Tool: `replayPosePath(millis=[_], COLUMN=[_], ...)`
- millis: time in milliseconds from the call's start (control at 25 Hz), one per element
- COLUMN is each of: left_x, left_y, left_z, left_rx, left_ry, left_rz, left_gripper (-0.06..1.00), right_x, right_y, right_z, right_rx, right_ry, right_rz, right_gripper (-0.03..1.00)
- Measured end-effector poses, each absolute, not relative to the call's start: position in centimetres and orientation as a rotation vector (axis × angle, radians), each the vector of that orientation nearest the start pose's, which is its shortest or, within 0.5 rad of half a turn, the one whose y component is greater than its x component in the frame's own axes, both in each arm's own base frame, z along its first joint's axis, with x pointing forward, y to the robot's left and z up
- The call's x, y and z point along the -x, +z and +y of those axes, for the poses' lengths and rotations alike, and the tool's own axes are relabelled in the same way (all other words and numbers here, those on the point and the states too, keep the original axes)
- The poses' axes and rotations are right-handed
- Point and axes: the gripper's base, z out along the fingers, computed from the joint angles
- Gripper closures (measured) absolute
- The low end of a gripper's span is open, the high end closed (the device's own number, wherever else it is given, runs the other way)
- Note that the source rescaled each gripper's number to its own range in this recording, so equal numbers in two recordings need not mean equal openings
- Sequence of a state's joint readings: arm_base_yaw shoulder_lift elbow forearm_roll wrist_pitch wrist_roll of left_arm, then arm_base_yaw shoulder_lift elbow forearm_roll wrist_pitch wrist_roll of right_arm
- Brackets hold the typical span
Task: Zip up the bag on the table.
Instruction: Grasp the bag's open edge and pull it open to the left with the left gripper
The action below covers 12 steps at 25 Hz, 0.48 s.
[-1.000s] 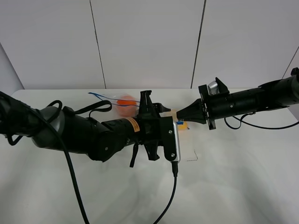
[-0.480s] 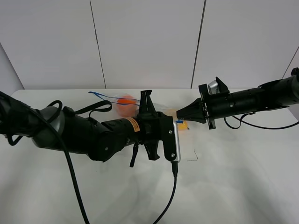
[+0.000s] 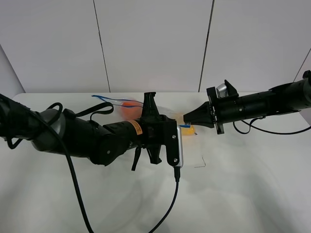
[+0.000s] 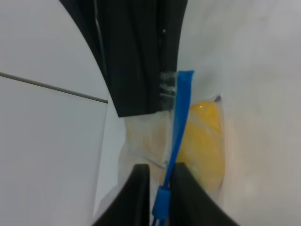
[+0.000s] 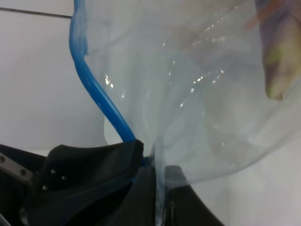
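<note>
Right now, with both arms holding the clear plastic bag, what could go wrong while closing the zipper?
1. The right fingers pinch only thin film of the clear crinkly plastic zip bag beside its blue zipper strip; it might slip out under pull.
2. The left fingers straddle that narrow strip, which might pop out sideways.
3. Rounded yellow produce bulges against the strip and may hinder sealing.

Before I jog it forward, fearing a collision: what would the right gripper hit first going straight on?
The bag it pinches; just beyond, probably the left gripper facing it, though depth is unclear.
</note>
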<state>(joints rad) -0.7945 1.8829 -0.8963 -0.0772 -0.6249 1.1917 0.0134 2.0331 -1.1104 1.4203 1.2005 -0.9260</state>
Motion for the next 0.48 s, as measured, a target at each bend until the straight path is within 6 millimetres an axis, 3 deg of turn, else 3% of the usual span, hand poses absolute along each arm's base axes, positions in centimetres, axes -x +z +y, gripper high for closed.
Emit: replayPosePath(millis=[40,480], left_x=[-27.2,-28.2], left_y=[17.2,17.7], left_z=[-27.1,-25.8], left_rx=[-1.503,-1.512], left_ry=[0.275,0.34], left_rz=[1.087,1.061], left_gripper=[0.94,0.94], right_x=[-35.6,-35.8], right_y=[15.4,15.6], right_z=[8.9,9.0], right_rx=[0.013,-0.016], right_ry=[1.672,1.688], right_rz=[2.469,2.449], right_gripper=[0.97,0.97])
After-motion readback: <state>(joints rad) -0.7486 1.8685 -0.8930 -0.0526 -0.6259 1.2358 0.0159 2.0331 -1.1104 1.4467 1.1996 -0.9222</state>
